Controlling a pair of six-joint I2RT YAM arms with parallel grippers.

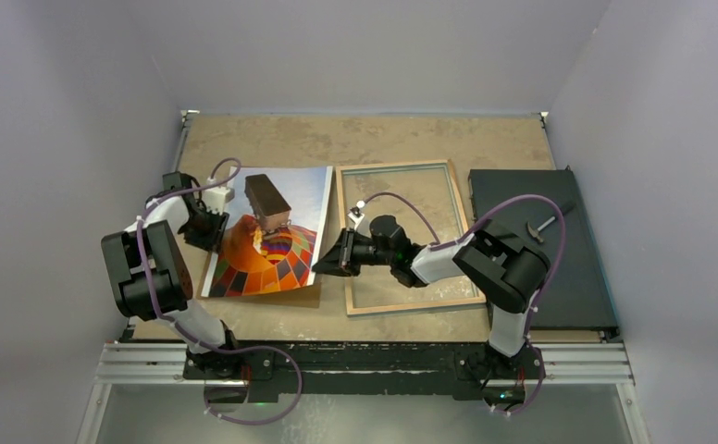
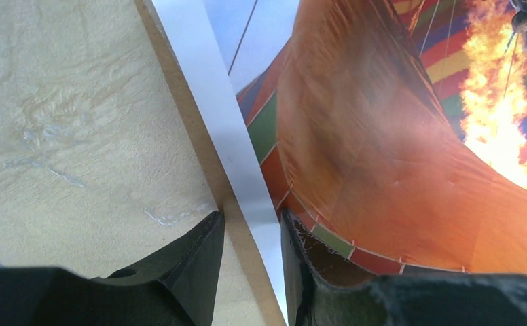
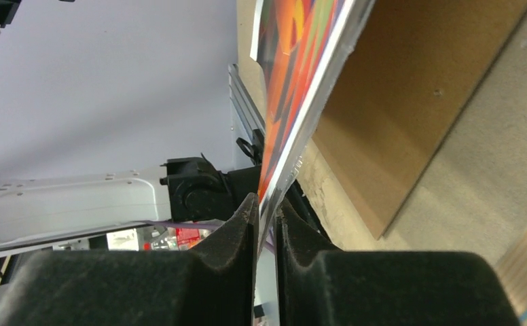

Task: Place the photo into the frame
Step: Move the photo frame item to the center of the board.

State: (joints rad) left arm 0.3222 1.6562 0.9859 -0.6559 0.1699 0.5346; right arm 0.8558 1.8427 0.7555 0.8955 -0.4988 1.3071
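photo [image 1: 263, 264] sits left of frame [image 1: 392, 166], its near right edge raised and clamped in right pincer [image 3: 265, 207]; left pincer [image 2: 250, 217], fingers apart, straddles its left edge over board [image 2: 185, 102] on bench [image 1: 383, 139].

Overhead view down onto whole table [image 1: 365, 139]; both wrist views close along opposite edges of photo [image 2: 383, 170]

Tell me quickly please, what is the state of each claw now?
Left claw: open, astride the photo at its edge.
Right claw: closed, holding the photo by its edge.
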